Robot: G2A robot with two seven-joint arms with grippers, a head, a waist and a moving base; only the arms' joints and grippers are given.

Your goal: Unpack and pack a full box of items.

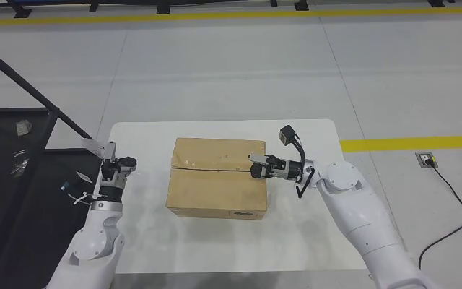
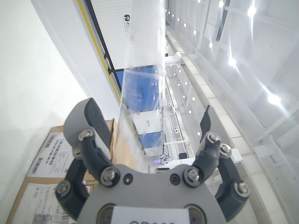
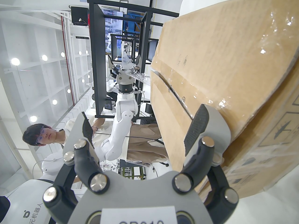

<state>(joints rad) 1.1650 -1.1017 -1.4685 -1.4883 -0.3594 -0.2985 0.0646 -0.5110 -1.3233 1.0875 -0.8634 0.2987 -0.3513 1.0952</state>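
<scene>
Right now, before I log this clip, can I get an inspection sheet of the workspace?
surface: white table, carrying the box.
job's things: cardboard box mid-table, flaps shut, seam showing; clear tape strip rising between the left gripper's fingers.
clutter: small pale items on the black surface beside the table.
grippers: left gripper open, beside the box; right gripper open at the box's end by the seam.
cables: black cable at the right wrist; floor cable to a socket.
surroundings: grey floor, yellow line, black frame.
</scene>
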